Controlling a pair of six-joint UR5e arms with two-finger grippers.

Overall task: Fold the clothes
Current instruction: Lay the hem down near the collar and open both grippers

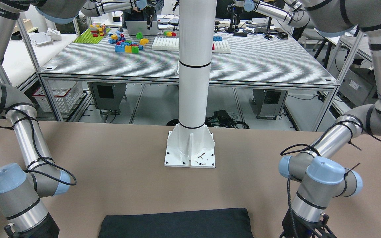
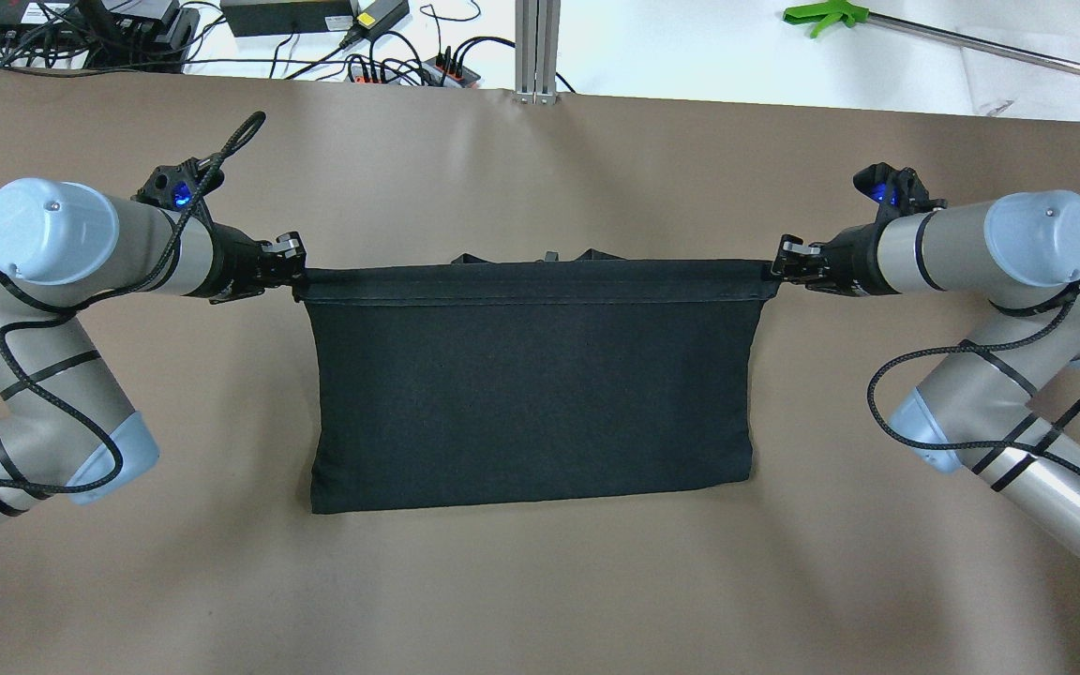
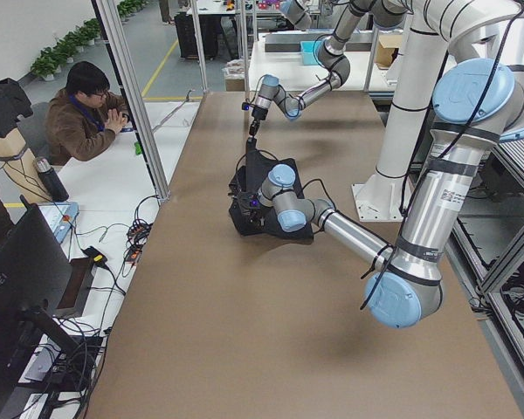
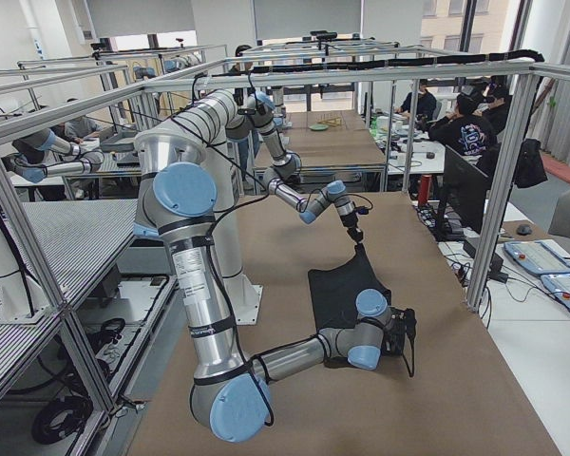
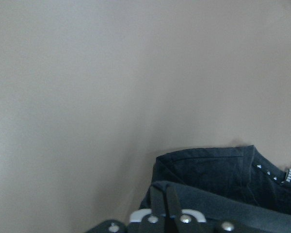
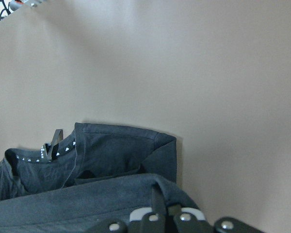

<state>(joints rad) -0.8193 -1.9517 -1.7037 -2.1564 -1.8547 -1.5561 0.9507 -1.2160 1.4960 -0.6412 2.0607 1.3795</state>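
Brown matte table [image 2: 540, 581], flat and plain, spanning the overhead view from left to right, with a straight far edge. Lying in the middle of it, a black cloth [image 2: 531, 375], roughly rectangular. Near edge of the cloth resting flat on the brown surface; far edge raised off it and stretched straight from left to right. Just beyond that raised edge, more of the same dark fabric lying rumpled on the table top, with a small label [image 6: 51, 151] marked in white. On the robot's side, centred, the white base plate [image 1: 190, 155] of a pole, seated flat on the table, well apart from the cloth.
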